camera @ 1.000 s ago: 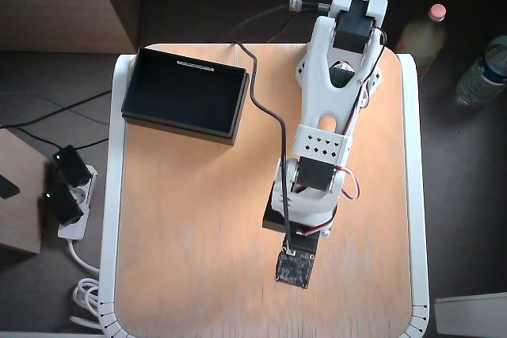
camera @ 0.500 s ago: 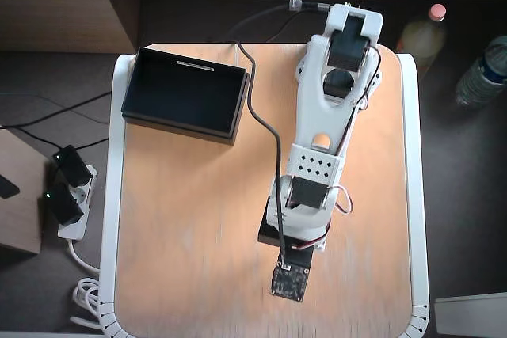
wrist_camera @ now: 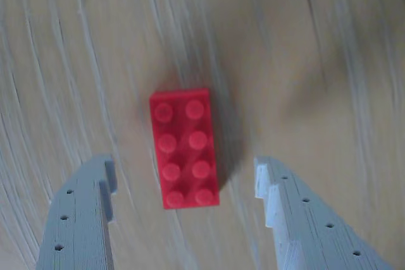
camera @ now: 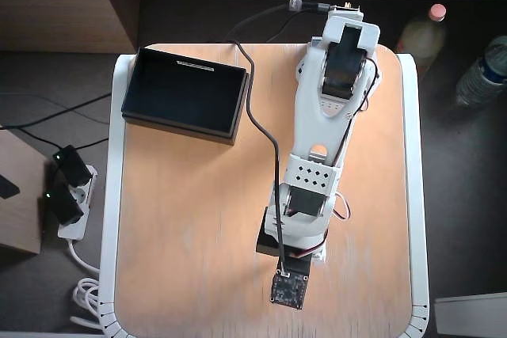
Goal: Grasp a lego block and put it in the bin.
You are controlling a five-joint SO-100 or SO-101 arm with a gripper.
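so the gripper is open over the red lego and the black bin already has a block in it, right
Not quite. The bin is empty in the overhead view; nothing lies inside it. The rest holds: in the wrist view the gripper is open, its fingers on either side of the red lego, which lies flat on the table, not yet gripped.

The lego block [wrist_camera: 185, 148] looks like smooth, slightly glossy red plastic. The table [camera: 190, 227] shows pale wood grain with a matt finish. The gripper [wrist_camera: 183, 181] fingers are matt white plastic with fine layered ridges. The bin [camera: 184, 93] is matt black.
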